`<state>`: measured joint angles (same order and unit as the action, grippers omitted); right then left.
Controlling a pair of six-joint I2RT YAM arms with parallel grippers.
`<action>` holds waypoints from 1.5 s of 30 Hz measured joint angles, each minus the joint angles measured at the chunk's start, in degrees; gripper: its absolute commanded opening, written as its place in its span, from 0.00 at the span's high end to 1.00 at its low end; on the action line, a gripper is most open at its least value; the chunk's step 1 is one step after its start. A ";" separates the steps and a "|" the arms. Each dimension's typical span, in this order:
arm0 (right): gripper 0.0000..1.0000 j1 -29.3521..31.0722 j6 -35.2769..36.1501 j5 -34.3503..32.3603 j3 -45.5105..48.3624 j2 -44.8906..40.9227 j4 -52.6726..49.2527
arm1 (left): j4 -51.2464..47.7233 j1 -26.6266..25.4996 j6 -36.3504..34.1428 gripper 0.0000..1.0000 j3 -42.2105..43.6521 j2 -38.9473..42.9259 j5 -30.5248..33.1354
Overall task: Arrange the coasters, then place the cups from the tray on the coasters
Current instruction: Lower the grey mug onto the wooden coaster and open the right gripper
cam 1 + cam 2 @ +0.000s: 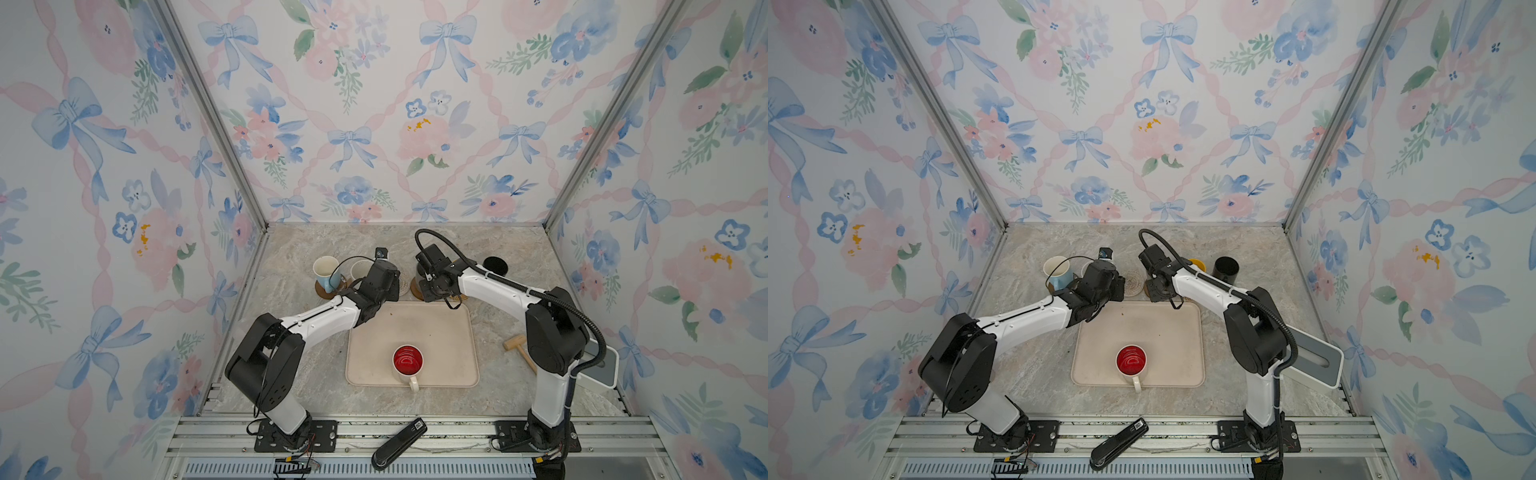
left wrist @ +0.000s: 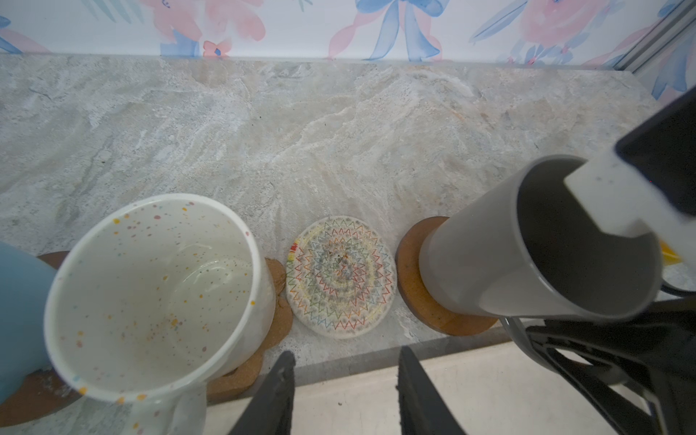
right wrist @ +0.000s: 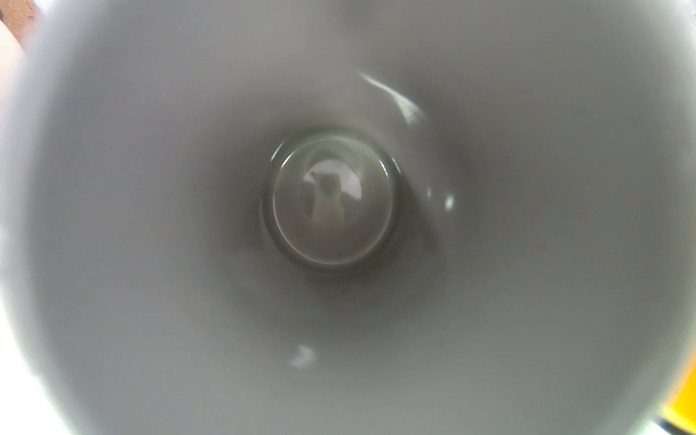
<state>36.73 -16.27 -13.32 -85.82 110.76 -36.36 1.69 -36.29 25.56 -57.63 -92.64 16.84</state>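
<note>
Mugs on coasters line the strip of surface just beyond the far rim of the tray [image 1: 415,328], which lies at the middle of the surface. From the left edge toward the right, the light blue mug [image 1: 326,270] stands on the dark brown round coaster [image 1: 322,293]. Next the speckled cream mug [image 2: 150,293] stands on the paw-shaped coaster [image 2: 278,320]. The cream woven coaster [image 2: 341,277] lies bare, and the grey mug [image 2: 508,263] stands upright on the wooden disc coaster [image 2: 410,263]. Further toward the right edge, the yellow mug [image 1: 1197,264] shows partly behind my right arm, with the black mug [image 1: 1226,269] beside it. What lies under those two I cannot make out.

My right pincer [image 2: 610,199] is down at the grey mug's rim, drawn nearly closed on its handle. The white camera mount reaches over the opening, and my right wrist camera looks straight down onto the mug's bottom.

My left pincer [image 2: 346,352] hangs over the tray's far rim near its left corner. Its fingers [image 2: 271,395] are parted with nothing between them. They point at the bare woven coaster, just beside the speckled mug.

One mug is on the tray: the white mug with red inside [image 1: 408,361]. It stands upright near the middle of the tray's near edge, its handle reaching out over that rim.

Off the tray's right edge a wooden mallet [image 1: 517,347] lies on the surface. A white-and-grey box [image 1: 1316,357] sits at the surface's right edge behind my right arm.
</note>
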 measured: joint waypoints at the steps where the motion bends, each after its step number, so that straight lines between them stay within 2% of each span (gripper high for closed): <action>1: 1.00 0.00 0.00 0.00 -0.04 0.00 0.02 | 0.00 0.00 0.00 0.58 0.00 0.00 0.00; 36: 1.00 -0.63 -0.85 0.24 -0.52 0.98 -0.02 | 0.00 0.28 0.00 0.58 0.00 0.00 -0.22; 45: 0.83 -0.76 -1.46 0.70 -0.52 1.01 -0.02 | 0.00 0.33 0.00 0.58 0.00 0.00 -0.24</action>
<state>35.97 -17.74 -12.62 -86.35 111.77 -36.38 1.69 -35.97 25.56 -57.63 -92.64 16.60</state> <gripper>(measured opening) 0.154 0.418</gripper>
